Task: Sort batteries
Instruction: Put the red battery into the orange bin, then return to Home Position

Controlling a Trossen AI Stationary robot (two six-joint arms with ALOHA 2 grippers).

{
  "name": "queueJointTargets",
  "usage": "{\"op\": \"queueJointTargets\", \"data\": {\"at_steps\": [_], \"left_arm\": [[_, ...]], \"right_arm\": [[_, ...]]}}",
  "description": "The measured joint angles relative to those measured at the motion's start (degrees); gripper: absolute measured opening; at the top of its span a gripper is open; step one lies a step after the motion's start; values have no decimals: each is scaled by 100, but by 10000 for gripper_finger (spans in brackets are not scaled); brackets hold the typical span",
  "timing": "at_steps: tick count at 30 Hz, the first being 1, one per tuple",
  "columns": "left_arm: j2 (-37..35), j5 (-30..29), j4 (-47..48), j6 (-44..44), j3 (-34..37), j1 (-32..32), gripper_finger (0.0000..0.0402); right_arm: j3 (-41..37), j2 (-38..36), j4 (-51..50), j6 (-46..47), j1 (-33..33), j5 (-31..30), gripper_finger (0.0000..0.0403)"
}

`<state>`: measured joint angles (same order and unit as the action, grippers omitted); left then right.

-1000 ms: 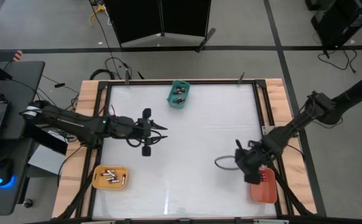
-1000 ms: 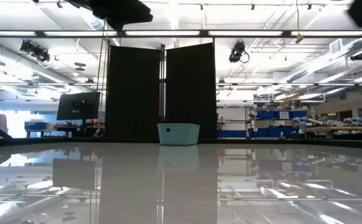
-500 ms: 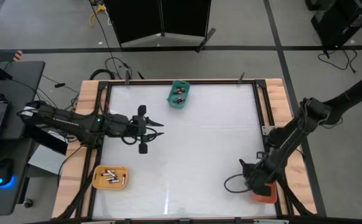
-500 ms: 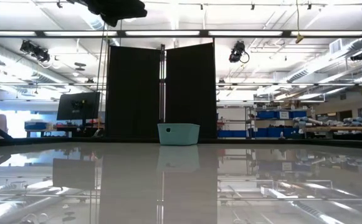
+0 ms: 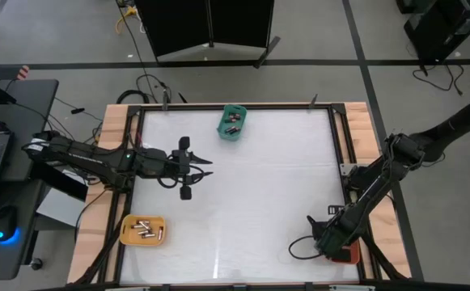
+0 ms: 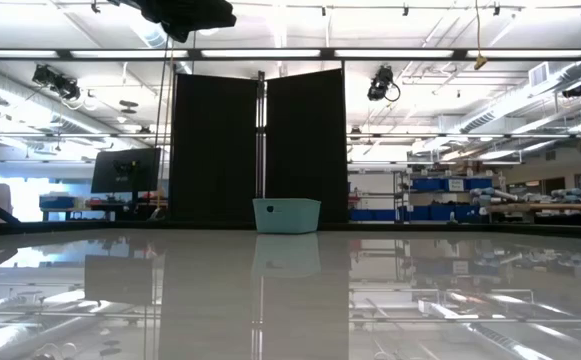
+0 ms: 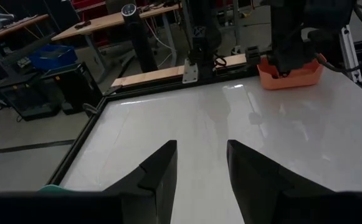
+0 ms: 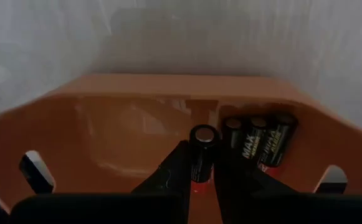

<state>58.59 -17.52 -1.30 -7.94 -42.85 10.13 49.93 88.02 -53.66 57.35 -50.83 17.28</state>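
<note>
My right gripper [image 5: 328,241] hangs over the orange tray [image 5: 349,255] at the table's near right corner, pointing steeply down and shut on a dark, red-ended battery [image 8: 201,138]. Three dark batteries [image 8: 259,140] lie side by side inside that orange tray [image 8: 124,143]. My left gripper [image 7: 202,147] stands open and empty above the table's left middle [image 5: 205,168]. More batteries lie in the teal tray [image 5: 232,123] at the far edge and in the yellow tray [image 5: 143,229] at the near left. My right gripper pinches the battery's round side [image 8: 200,163] between its two fingers [image 8: 173,169], which come from above, slanting down. The battery stands on end in the hold, its silvery cap toward the wrist camera and its red end low, inside the tray's walls.
The low view shows the teal tray [image 6: 286,215] at the far edge, with my left arm [image 6: 185,12] high above the table. The wooden frame [image 5: 113,170] runs around the white table top. The right arm's base post [image 7: 199,43] stands beyond the table's right side.
My right gripper has moved toward the table's near edge and down over the orange tray, tipping more steeply downward, and stays shut.
</note>
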Motion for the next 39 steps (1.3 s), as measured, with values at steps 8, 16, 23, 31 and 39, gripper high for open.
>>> {"op": "queueJointTargets", "data": {"at_steps": [8,16,23,31,39], "left_arm": [[2,-4,2,30,0,0,147],[2,-8,66,55,0,0,147],[2,-311,184,45,-1,0,147],[4,-363,175,46,-1,-2,147],[4,-361,310,63,-1,-2,141]], "right_arm": [[-22,226,-103,-186,-61,193,60],[-37,483,-150,-528,-59,162,69],[-35,436,-150,-413,-59,83,113],[160,425,-268,-393,-59,214,133],[1093,386,-1242,-960,52,-254,56]]}}
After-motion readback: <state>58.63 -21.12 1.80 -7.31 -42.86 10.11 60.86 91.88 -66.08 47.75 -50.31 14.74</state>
